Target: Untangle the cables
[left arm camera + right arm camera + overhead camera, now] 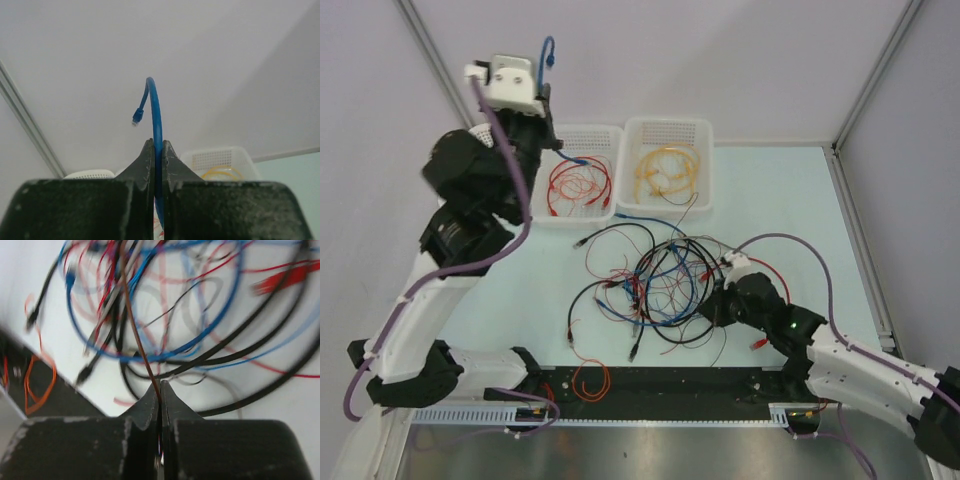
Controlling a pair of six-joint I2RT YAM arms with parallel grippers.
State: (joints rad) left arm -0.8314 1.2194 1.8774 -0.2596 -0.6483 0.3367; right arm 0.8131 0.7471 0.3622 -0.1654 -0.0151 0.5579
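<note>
Blue cable (pixel 156 110) stands near-vertical out of the left gripper (pixel 156 142). Its top arches over and the plug end points down-left. Jaws pinched tight on it, no gap. That gripper is raised beyond the tangle (pixel 655 280), to its far left. Right gripper (pixel 160 385) is also clamped tight, on a thin brown wire (pixel 132 325) that runs straight from the fingertips into the tangle; the gripper sits at the tangle's right edge. Two white baskets (pixel 585 135) lie beyond the tangle. An orange loop (pixel 590 380) lies on its near side.
</note>
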